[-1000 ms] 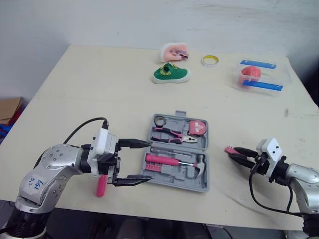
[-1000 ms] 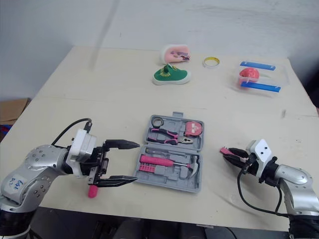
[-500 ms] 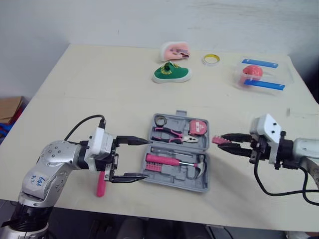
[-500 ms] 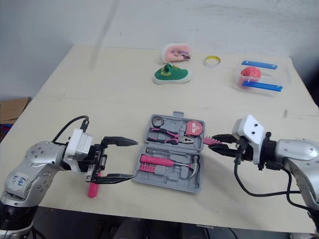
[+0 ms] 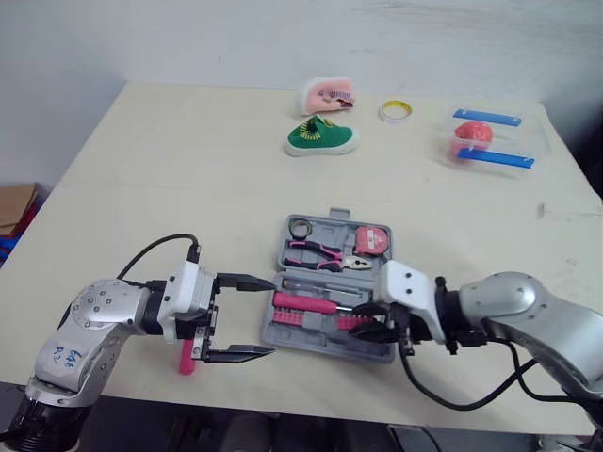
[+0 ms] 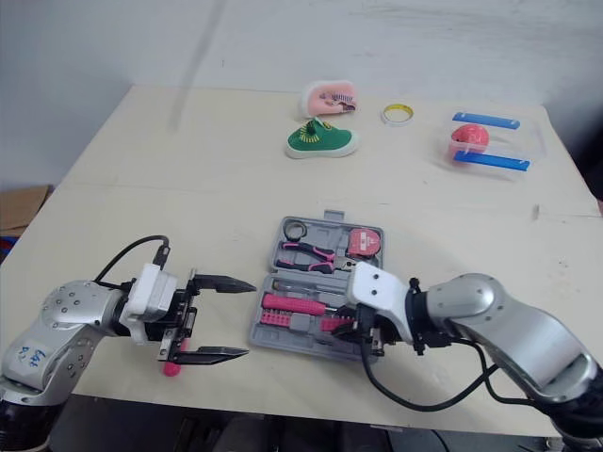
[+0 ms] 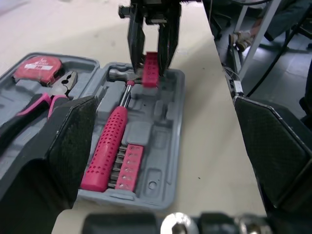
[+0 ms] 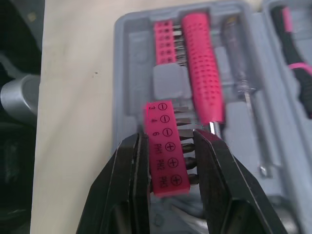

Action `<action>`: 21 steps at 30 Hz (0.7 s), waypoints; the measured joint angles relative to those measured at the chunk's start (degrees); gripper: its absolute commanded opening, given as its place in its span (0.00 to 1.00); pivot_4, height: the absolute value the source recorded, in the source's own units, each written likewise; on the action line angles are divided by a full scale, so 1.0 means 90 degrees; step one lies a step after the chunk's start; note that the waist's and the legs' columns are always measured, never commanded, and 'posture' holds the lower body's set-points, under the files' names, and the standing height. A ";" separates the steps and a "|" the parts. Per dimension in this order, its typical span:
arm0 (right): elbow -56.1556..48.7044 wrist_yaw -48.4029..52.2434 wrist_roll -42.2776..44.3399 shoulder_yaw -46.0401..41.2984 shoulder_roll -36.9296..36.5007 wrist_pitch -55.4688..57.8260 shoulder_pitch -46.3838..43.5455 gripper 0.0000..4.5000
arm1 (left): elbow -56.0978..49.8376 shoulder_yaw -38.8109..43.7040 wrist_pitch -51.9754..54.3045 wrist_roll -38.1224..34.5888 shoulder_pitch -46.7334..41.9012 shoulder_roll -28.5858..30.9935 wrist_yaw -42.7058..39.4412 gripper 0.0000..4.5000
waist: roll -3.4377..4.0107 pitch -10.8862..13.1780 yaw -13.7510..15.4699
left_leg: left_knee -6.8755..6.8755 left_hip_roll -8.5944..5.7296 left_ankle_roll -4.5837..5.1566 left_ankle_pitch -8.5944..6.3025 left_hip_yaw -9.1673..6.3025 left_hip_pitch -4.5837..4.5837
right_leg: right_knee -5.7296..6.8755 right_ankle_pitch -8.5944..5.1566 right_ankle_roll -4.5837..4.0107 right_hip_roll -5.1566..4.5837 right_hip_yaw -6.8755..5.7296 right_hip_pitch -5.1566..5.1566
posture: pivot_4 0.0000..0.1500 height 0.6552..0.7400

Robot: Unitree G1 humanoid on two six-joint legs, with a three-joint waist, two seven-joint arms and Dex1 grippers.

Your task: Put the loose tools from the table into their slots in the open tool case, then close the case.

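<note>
The open grey tool case (image 5: 325,347) lies at the table's middle front, with pliers (image 5: 320,252), a tape measure (image 5: 374,240) and a pink-handled hammer (image 5: 306,302) in it. My right gripper (image 5: 369,328) hangs over the case's near right part, shut on a pink bit strip (image 8: 165,151); a second pink bit strip (image 8: 165,44) sits in its slot beside the hammer handle. Left of the case my left gripper (image 5: 268,316) stands open with nothing between its fingers. Under its wrist a loose pink-handled tool (image 5: 187,356) lies on the table, partly hidden.
At the back of the table stand a green shoe (image 5: 322,139), a pink object (image 5: 328,96), a tape ring (image 5: 395,112) and a clear box (image 5: 490,141) with a red thing inside. The table's front edge runs just below both grippers.
My right arm has swung in from the table's right side to above the case, carrying the pink bit strip. The left gripper has barely moved, still open.
</note>
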 measured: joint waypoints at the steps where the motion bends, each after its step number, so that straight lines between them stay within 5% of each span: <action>1: 0.0019 -0.0008 -0.0075 0.0128 0.0002 0.0000 -0.0077 0.21 | -0.0055 -0.0002 0.0019 -0.0003 0.0010 0.0000 0.0024 1.00 | 0.0000 0.0000 0.0000 | 0.0000 0.0000 0.0000 0.0000 0.0000 -0.0001 | -0.0002 0.0000 0.0000 -0.0001 0.0001 -0.0001 | 1.00 1.00; 21: 0.0510 -0.0182 -0.0878 0.1276 0.0545 0.0752 -0.1039 0.21 | -0.0519 0.0131 0.0392 -0.0105 0.0270 0.0247 0.0340 1.00 | 0.0001 0.0001 -0.0004 | -0.0003 -0.0001 0.0001 0.0000 -0.0002 -0.0003 | -0.0007 0.0000 0.0000 -0.0005 -0.0003 -0.0002 | 1.00 1.00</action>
